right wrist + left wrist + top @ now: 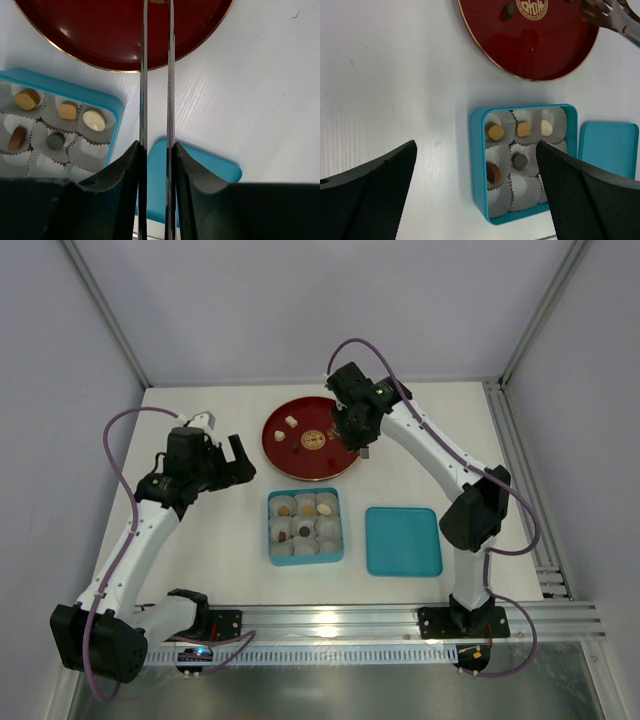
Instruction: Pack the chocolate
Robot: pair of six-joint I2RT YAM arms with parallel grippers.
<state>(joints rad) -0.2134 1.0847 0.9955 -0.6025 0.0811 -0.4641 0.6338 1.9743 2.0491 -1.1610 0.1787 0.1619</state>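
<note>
A teal box (271,532) of white paper cups holds several chocolates: tan (495,132), cream (547,128), dark (520,161) and brown (493,173). More chocolates lie on the red plate (290,462): a cream one (291,421), a tan one (279,437) and a dark one (300,450). My right gripper (355,430) is shut on metal tongs (143,75) over the plate's right side. The tong tips hold something small and tan (590,10) at the frame edge. My left gripper (225,462) is open and empty, above the table left of the box.
The teal lid (403,541) lies flat to the right of the box. The red plate stands behind the box. White walls and metal frame posts bound the table at the back and sides.
</note>
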